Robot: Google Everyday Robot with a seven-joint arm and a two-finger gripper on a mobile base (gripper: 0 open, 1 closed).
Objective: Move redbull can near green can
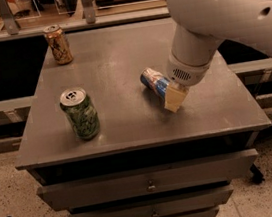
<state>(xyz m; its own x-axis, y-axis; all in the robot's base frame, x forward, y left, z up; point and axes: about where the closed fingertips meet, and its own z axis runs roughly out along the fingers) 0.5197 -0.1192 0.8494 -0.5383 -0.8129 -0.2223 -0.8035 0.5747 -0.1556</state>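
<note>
Slim blue-and-silver redbull can lies tilted right of centre on the grey metal table, meeting the beige gripper. Its grip: cannot tell. Wide mottled green can stands upright near-left, well apart.

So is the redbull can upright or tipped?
Tipped: the redbull can lies on its side on the table, gripper at its nearer end.

On the grey table, the green can and an orange-brown can are stood upright. The redbull can is laid sideways, with the gripper at it.
</note>
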